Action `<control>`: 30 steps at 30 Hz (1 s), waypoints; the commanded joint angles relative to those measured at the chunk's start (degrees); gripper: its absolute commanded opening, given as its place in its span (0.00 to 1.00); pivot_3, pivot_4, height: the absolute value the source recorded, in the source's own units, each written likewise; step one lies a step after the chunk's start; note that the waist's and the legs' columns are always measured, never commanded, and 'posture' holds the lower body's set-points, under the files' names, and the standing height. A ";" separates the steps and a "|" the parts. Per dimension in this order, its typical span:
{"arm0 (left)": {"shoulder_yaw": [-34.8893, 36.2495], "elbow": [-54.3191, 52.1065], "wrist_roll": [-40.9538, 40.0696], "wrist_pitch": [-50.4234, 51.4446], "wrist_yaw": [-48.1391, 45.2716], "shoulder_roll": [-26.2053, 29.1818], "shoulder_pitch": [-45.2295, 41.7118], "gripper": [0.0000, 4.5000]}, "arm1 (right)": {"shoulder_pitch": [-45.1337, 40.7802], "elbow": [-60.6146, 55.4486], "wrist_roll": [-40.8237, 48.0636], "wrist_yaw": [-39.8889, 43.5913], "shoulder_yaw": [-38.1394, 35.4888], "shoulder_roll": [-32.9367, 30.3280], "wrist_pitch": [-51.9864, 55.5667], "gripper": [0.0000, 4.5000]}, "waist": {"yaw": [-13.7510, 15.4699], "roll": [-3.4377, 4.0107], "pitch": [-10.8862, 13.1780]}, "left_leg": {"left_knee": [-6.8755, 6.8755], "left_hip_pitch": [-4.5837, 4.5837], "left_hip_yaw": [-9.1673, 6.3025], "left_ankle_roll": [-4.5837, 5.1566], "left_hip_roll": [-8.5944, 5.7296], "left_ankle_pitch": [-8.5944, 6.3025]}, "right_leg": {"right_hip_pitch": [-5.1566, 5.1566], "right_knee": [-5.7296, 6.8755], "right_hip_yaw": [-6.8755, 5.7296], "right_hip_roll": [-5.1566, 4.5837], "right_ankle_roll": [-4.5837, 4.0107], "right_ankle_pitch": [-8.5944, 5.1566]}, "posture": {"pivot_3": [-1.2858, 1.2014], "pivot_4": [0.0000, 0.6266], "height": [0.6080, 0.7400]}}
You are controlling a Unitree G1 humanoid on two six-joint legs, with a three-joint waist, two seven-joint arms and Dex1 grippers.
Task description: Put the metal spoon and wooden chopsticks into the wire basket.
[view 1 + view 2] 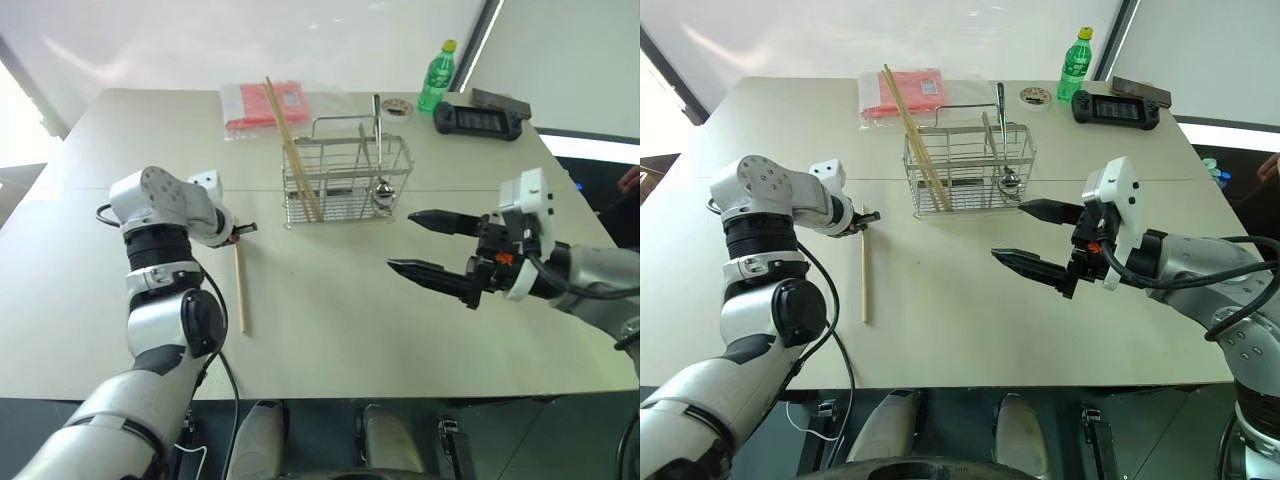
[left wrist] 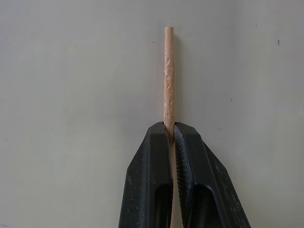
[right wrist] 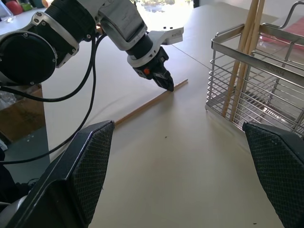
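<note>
One wooden chopstick (image 1: 240,290) lies on the worktop (image 1: 330,320), pinched near its far end by the left hand (image 3: 167,84) (right hand (image 1: 432,246) gapes wide), so lift it and turn it upright over the wire basket (image 1: 345,185).

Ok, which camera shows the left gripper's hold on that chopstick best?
The left wrist view: the left gripper is shut on the chopstick, seen close up. The right wrist view shows the grip from the side; the eye views show it small, near the stick's far end.
</note>
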 commanded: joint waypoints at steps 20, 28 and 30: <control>-10.44 -7.64 -11.51 -56.80 -40.83 9.94 -17.47 0.00 | -0.50 1.18 -1.46 1.27 -3.09 -1.50 -1.55 1.00 | -0.03 -0.05 0.04 | 0.08 -0.28 0.04 -0.03 0.00 0.04 | -0.11 -0.08 -0.05 -0.04 0.00 0.03 | 0.52 0.24 0.86; -14.99 -2.36 -10.29 -62.21 -42.84 6.72 -17.05 0.00 | -0.48 1.65 -2.89 -2.20 -5.18 -0.97 -2.60 1.00 | -0.92 -0.04 0.05 | 0.00 -0.29 0.05 0.01 0.02 0.03 | -0.24 -0.02 -0.04 -0.03 0.01 0.03 | 0.52 0.24 0.86; -15.80 -1.97 -9.90 -62.65 -43.08 6.74 -16.04 0.00 | 0.01 1.24 -2.73 -2.66 -5.59 -0.95 -2.55 1.00 | -1.18 -0.04 0.05 | -0.01 -0.30 0.05 0.02 0.02 0.03 | -0.23 -0.01 -0.05 -0.03 0.02 0.02 | 0.52 0.24 0.86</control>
